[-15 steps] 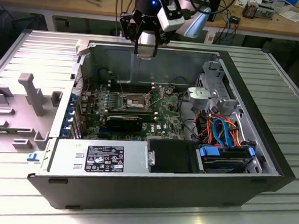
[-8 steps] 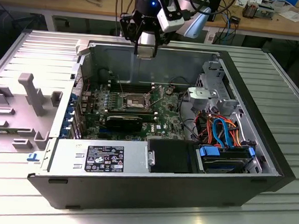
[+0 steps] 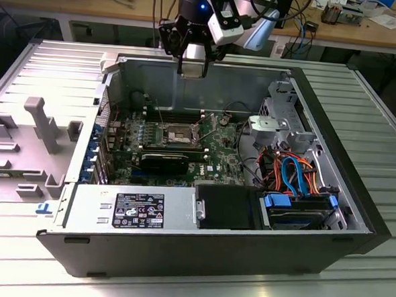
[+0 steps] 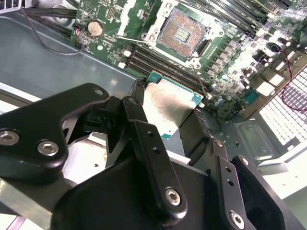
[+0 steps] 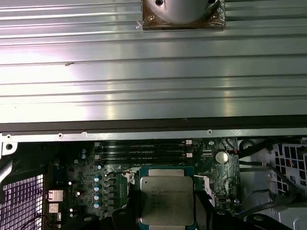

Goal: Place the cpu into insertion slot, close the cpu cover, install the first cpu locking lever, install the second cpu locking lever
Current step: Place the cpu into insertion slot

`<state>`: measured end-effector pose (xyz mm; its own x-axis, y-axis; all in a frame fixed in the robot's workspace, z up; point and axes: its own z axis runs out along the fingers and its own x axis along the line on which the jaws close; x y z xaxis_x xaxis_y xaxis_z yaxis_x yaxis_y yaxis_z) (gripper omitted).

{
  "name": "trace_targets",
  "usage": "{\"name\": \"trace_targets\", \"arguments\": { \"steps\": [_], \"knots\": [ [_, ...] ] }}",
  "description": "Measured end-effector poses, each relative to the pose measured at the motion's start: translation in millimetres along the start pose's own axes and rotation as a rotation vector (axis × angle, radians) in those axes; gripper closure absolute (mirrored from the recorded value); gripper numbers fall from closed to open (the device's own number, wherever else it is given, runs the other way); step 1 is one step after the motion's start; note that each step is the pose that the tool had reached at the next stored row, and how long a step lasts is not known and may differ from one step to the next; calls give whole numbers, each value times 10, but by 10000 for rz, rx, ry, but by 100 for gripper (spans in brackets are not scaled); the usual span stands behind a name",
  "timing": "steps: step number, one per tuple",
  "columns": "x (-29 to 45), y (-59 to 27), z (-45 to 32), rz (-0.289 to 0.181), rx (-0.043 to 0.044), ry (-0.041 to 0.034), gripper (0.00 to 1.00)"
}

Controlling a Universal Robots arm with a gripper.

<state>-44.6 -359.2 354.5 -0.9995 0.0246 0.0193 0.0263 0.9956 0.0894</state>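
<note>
My gripper [image 3: 193, 66] hangs above the far wall of the open computer case [image 3: 77, 249], shut on the cpu [image 3: 193, 70]. In both wrist views the cpu [image 4: 168, 103] [image 5: 167, 199] is a flat silver-topped square with a green rim, pinched edge to edge between the black fingers [image 4: 139, 91]. Below it on the green motherboard [image 4: 230, 57] the insertion slot [image 4: 182, 31] [image 3: 175, 135] lies uncovered, with its contact pins bare. The cpu cover [image 4: 165, 9] looks swung back at the slot's edge. Two thin wire locking levers [image 4: 200, 76] [image 4: 132, 37] stand free beside the slot.
Memory slots [image 4: 158, 62] run between the slot and the case wall. A black block [image 3: 163, 161] sits nearer the power supply [image 3: 134, 208]. Coloured cables [image 3: 291, 171] and a drive cage [image 3: 302, 212] occupy the exterior view's right. A grey moulded tray [image 3: 30, 145] lies outside on the exterior view's left.
</note>
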Motion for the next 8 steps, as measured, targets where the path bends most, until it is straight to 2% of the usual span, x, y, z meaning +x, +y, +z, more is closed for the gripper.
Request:
{"name": "trace_targets", "arguments": {
  "steps": [8],
  "knots": [
    [5, -31, 36, 2, 10, 0, 46]
  ]
}}
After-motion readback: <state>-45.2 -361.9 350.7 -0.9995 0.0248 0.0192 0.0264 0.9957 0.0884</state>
